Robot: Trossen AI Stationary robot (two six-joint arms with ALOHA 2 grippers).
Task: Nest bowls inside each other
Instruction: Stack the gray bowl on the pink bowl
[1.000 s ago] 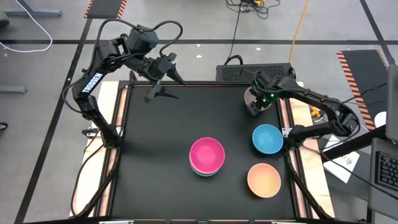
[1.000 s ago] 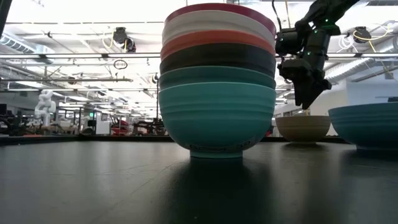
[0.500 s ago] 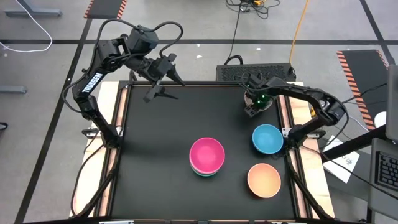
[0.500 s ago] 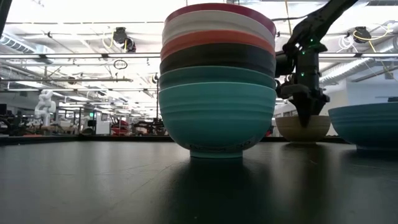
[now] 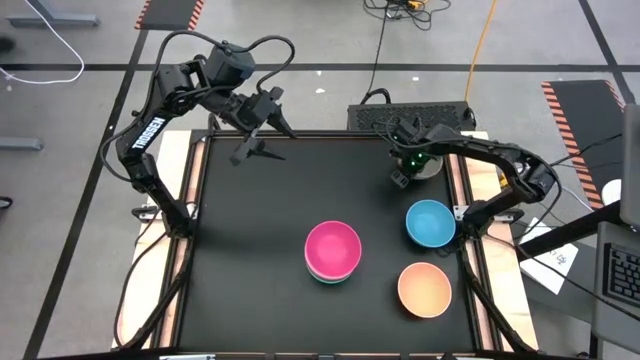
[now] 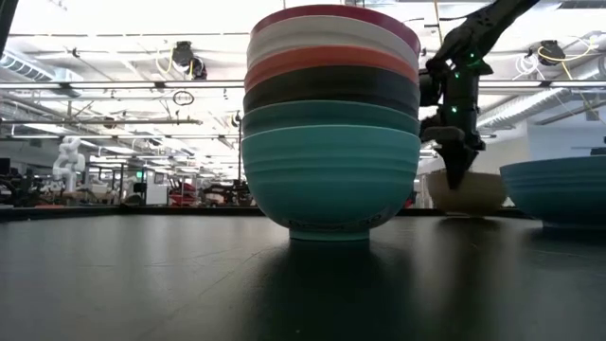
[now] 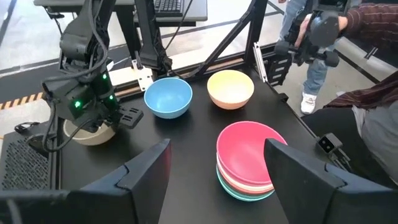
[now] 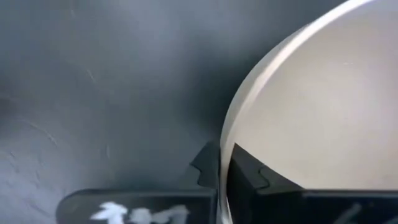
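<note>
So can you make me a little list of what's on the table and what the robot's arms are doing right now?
stack: six bowls nested, magenta bowl on top, turquoise bowl at the bottom, mid-table
blue bowl: alone, right side
peach bowl: alone, nearer the front than the blue one
grey-brown bowl: far right corner
right end effector: shut on the grey-brown bowl's rim
left end effector: open, holding nothing, over the far left of the table
</note>
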